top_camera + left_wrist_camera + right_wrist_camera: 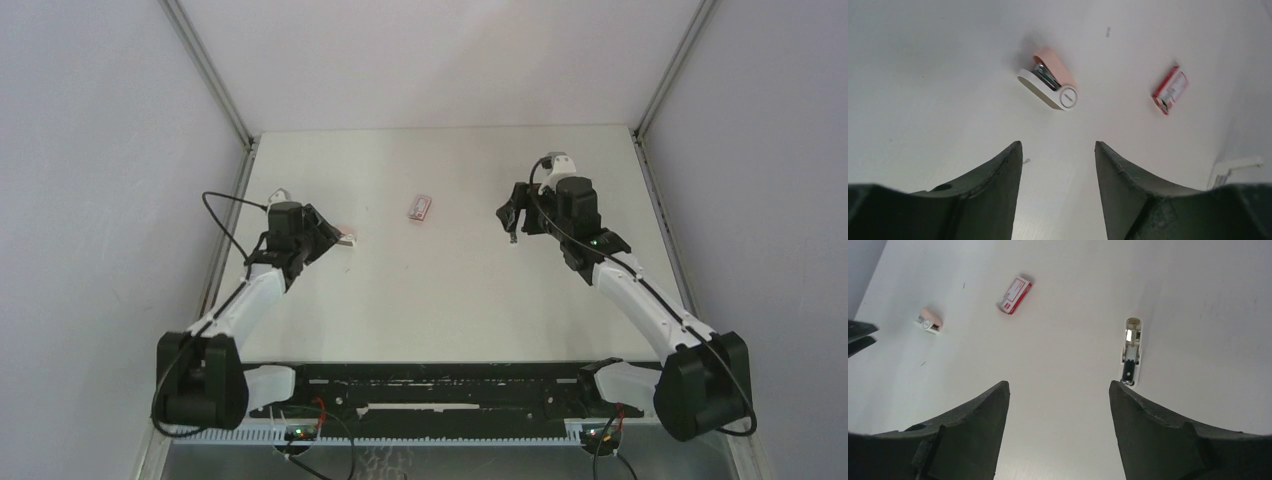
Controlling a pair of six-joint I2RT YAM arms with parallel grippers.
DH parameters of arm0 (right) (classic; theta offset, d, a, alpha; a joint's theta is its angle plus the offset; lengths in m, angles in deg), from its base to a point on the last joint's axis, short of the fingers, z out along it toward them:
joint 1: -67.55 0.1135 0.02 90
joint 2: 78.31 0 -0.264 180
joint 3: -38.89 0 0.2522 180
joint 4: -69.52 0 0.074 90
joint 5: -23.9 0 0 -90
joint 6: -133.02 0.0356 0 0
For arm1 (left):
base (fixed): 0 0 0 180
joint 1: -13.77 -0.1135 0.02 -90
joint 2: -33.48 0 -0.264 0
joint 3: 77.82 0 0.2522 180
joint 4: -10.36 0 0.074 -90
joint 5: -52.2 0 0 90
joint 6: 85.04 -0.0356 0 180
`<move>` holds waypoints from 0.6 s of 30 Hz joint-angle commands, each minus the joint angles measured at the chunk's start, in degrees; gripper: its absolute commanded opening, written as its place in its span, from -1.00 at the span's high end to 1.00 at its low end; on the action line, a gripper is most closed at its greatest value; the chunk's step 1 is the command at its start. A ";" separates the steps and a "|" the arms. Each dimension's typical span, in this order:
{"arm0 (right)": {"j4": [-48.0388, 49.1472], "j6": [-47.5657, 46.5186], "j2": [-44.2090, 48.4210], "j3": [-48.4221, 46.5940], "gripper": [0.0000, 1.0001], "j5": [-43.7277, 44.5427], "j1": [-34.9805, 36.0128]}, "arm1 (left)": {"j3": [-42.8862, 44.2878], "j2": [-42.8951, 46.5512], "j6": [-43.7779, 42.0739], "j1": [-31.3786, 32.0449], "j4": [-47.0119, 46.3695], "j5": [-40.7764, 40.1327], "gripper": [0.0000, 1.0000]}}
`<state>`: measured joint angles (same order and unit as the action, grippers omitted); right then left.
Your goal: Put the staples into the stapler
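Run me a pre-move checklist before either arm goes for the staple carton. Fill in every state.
1. Left gripper open and empty: ok.
2. Right gripper open and empty: ok.
3. Staple carton lying free between the two arms, nothing on it: ok.
4. Carton tray slid out, contents exposed: cannot tell.
5. Pink stapler straight ahead of the left gripper, path unobstructed: ok.
6. White stapler ahead of the right gripper, metal side showing; already loaded: cannot tell.
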<state>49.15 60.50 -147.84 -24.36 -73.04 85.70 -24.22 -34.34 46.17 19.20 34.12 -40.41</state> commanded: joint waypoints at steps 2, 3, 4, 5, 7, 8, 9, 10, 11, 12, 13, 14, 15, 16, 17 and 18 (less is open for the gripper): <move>-1.65 0.36 6.17 1.98 -0.43 -4.80 0.48 | 5.29 -8.62 7.71 -3.23 -7.44 -3.54 -0.10; -1.98 0.44 7.17 2.01 -0.43 -4.92 0.51 | 5.91 -10.00 8.33 -3.38 -7.64 -4.40 -0.07; -2.22 0.34 8.38 2.07 -0.43 -5.28 0.48 | 6.61 -11.32 8.82 -3.47 -7.89 -4.98 -0.05; -2.46 0.22 9.26 2.11 -0.43 -5.46 0.48 | 7.15 -12.57 9.25 -3.42 -8.14 -5.55 -0.04; -2.88 0.25 10.76 2.21 -0.43 -5.75 0.48 | 7.89 -15.00 10.18 -3.50 -8.62 -5.73 -0.02; -3.02 0.20 11.42 2.28 -0.43 -6.01 0.48 | 8.29 -15.97 10.54 -3.55 -9.00 -5.73 -0.01; -3.05 0.16 11.97 2.28 -0.43 -6.37 0.47 | 8.66 -17.09 10.77 -3.50 -9.29 -5.66 0.01; -3.07 0.03 12.45 2.25 -0.43 -6.74 0.48 | 9.16 -17.96 10.89 -3.51 -9.37 -5.65 0.03; -3.06 -0.02 12.84 2.34 -0.43 -7.00 0.43 | 9.64 -19.20 10.84 -3.52 -9.38 -5.69 0.05; -3.10 -0.03 13.11 2.38 -0.43 -7.15 0.40 | 10.15 -20.10 10.78 -3.52 -9.38 -5.73 0.05; -3.14 -0.06 13.35 2.34 -0.43 -7.31 0.39 | 10.58 -20.88 10.70 -3.53 -9.24 -5.74 0.06; -3.19 -0.07 13.49 2.38 -0.43 -7.39 0.35 | 10.89 -21.45 10.65 -3.52 -9.15 -5.80 0.06; -3.23 -0.01 13.54 2.38 -0.43 -7.41 0.39 | 11.12 -21.87 10.65 -3.50 -9.10 -5.87 0.07; -3.23 0.08 13.57 2.39 -0.43 -7.44 0.39 | 11.24 -22.25 10.66 -3.51 -9.09 -6.02 0.08; -3.14 0.23 13.51 2.41 -0.43 -7.45 0.39 | 11.36 -22.71 10.72 -3.50 -9.09 -6.08 0.08; -3.08 0.38 13.43 2.39 -0.43 -7.52 0.39 | 11.48 -23.22 10.68 -3.50 -9.12 -6.02 0.09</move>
<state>45.56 60.54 -135.04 -21.76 -79.60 85.76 -16.29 -56.39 55.88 15.95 26.78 -45.18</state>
